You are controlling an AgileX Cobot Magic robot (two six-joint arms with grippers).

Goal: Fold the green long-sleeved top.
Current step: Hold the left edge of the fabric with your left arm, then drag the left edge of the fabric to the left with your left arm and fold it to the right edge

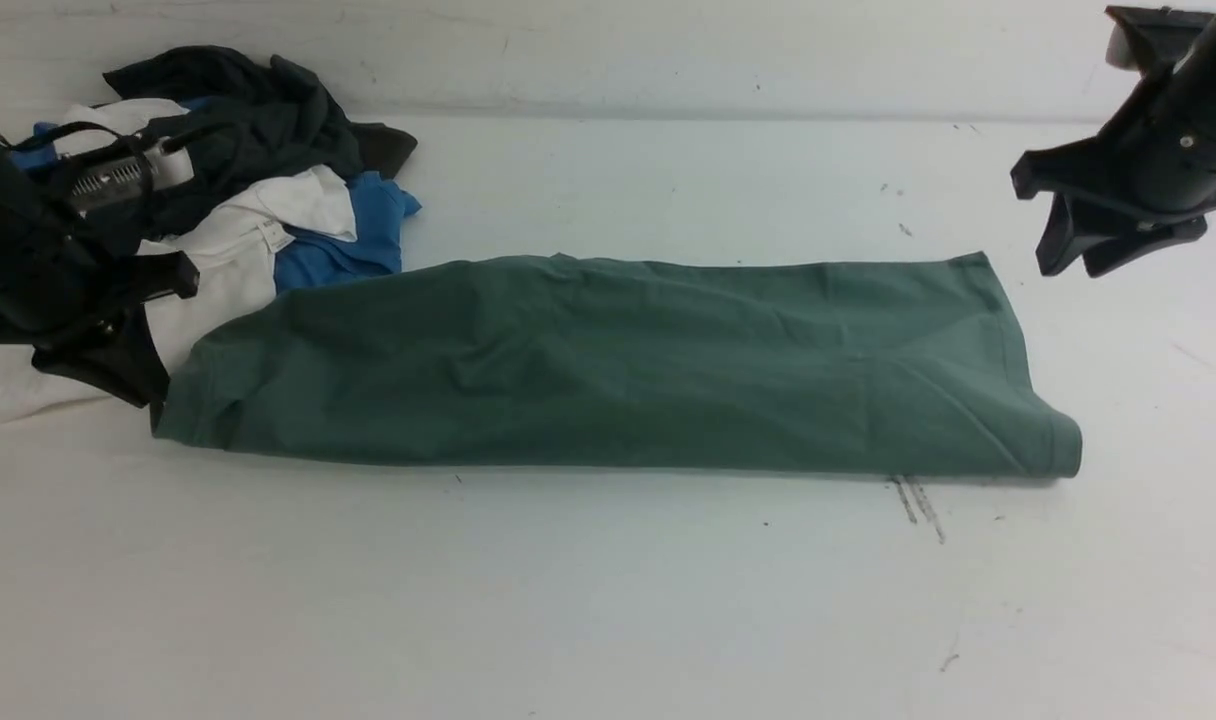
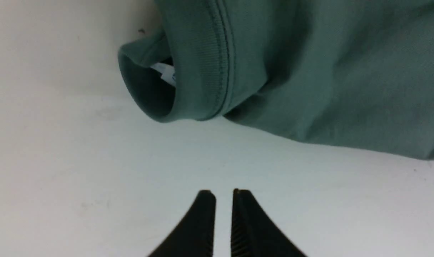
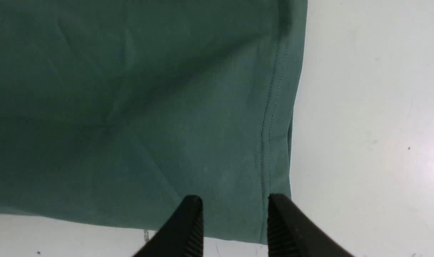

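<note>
Sage-green top (image 1: pixel 618 365); clothes pile (image 1: pixel 268 190) black, white, blue; table (image 1: pixel 608 600) white.

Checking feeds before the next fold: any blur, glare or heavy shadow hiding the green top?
Front view: even light, no glare, green top slightly soft but readable. Left wrist view: collar sharp, left gripper nearly black. Right wrist view: hem stitching crisp, creases mildly shaded.
</note>
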